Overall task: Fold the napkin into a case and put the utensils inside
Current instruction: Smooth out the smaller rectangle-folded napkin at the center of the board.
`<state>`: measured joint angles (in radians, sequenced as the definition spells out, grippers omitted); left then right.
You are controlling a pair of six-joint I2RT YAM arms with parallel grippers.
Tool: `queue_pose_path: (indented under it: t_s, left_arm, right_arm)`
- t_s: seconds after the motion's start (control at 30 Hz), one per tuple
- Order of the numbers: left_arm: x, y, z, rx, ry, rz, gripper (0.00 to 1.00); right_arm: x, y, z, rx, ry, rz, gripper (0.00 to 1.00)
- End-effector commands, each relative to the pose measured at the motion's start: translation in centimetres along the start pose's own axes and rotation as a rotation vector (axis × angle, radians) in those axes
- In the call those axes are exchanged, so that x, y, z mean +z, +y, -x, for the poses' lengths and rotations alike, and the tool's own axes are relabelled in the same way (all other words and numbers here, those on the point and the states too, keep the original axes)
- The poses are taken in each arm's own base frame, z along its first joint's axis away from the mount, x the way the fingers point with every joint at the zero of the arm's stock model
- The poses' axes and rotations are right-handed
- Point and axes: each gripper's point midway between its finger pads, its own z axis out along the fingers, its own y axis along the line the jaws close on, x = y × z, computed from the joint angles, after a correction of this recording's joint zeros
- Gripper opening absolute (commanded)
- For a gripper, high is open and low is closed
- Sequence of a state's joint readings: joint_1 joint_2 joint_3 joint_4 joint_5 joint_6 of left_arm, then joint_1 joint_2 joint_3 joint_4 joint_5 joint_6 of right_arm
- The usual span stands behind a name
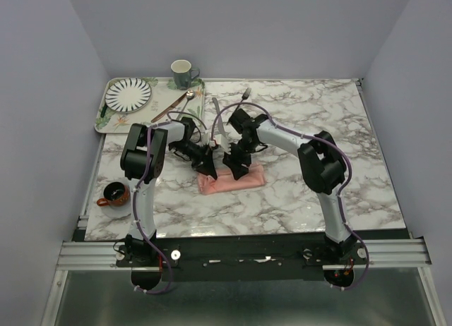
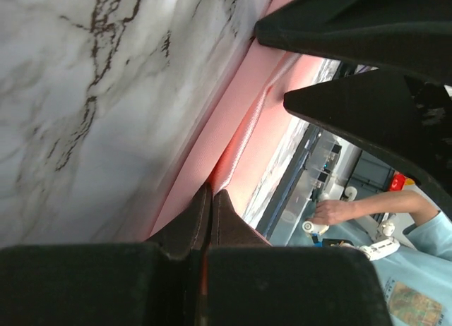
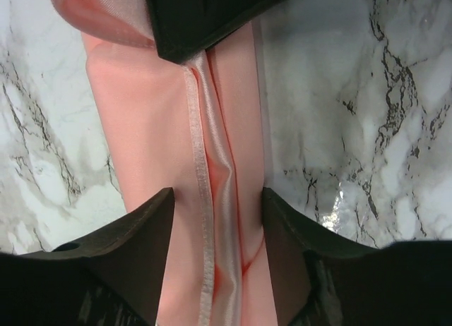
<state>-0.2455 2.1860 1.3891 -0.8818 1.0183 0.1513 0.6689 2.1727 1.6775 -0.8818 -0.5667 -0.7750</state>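
Napkin (image 1: 233,179) is folded into a narrow pink strip in the middle of the surface (image 1: 318,128). Left hand (image 2: 210,195) is clenched on its hem at the left end (tips basically meet). Right hand (image 3: 215,224) is released, with a finger on each side of the hem. Fork (image 1: 246,94) and knife (image 1: 217,118) lie farther back, outside the napkin.

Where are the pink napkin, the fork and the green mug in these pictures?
pink napkin (image 1: 250,178), top view, on its right half.
fork (image 1: 246,94), top view, on its tined head.
green mug (image 1: 181,73), top view, on its side wall.
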Motion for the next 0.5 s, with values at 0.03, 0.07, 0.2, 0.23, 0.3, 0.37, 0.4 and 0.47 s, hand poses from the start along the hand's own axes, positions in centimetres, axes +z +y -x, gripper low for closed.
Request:
queue_pose_path:
  t_s: [0.03, 0.07, 0.2, 0.23, 0.3, 0.37, 0.4, 0.47]
  left_arm:
    - [-1.2, 1.0, 1.2, 0.043, -0.054, 0.04, 0.0]
    - [-1.3, 0.8, 1.4, 0.042, -0.063, 0.03, 0.0]
    - [-2.5, -0.1, 2.4, 0.062, -0.125, 0.011, 0.17]
    - [-3.2, -0.7, 2.8, 0.066, -0.152, 0.006, 0.26]
    - [-4.0, -1.2, 3.4, 0.094, -0.198, 0.0, 0.34]
    - [-5.8, -1.6, 3.9, 0.087, -0.267, 0.019, 0.43]
    - [-6.7, -1.5, 4.7, 0.126, -0.319, 0.034, 0.46]
    - [-9.0, -1.8, 4.9, 0.138, -0.404, 0.063, 0.51]
  right_arm:
    - [1.0, 0.6, -0.2, 0.024, 0.032, -0.015, 0.49]
    - [1.2, 0.5, -0.3, 0.03, 0.043, -0.023, 0.47]
    - [1.5, 0.1, -0.6, 0.04, 0.069, -0.036, 0.37]
    - [1.7, 0.2, -0.6, 0.039, 0.074, -0.033, 0.35]
    - [1.7, 0.0, -0.7, 0.041, 0.08, -0.04, 0.35]
    - [1.7, -0.1, -0.6, 0.041, 0.08, -0.044, 0.34]
    - [1.7, -0.1, -0.7, 0.041, 0.082, -0.044, 0.34]
    - [1.7, -0.1, -0.7, 0.043, 0.081, -0.043, 0.34]
